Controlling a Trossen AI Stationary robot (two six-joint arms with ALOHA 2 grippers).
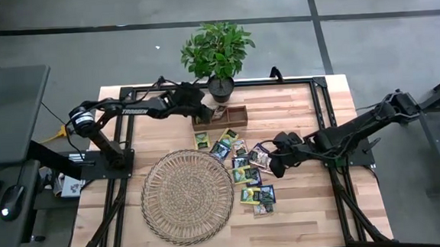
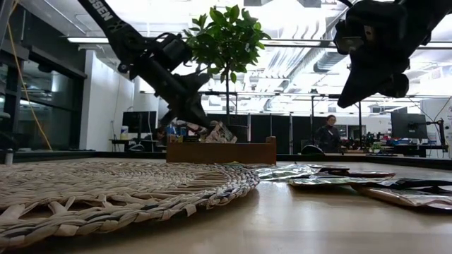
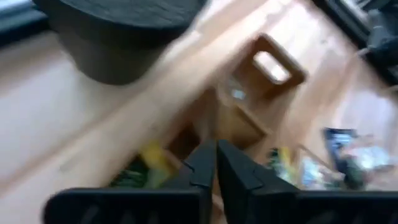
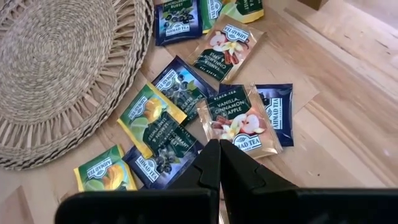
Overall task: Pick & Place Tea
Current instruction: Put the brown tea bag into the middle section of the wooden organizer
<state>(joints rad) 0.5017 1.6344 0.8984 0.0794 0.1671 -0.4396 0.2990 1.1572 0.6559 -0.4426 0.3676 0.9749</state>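
Observation:
Several small square tea sachets (image 1: 246,172) in yellow-green, navy and pale wrappers lie flat on the table, right of the round wicker mat (image 1: 186,194). My right gripper (image 4: 219,163) hangs shut above them, over a "vanilla cinnamon apple" sachet (image 4: 239,121). It is well clear of the table in the low view (image 2: 351,99). My left gripper (image 3: 216,167) is shut over the brown wooden tray (image 1: 221,117) at the back, with nothing showing between its fingers. A yellow-green sachet (image 3: 146,163) sits in a tray compartment just beyond them. Sachets (image 2: 220,132) stick up out of the tray.
A potted plant (image 1: 217,55) stands right behind the tray, close to my left arm. The mat covers the table's near middle. Bare wood lies right of the sachets (image 1: 317,202) and along the front edge. A person shows far off in the room (image 2: 328,134).

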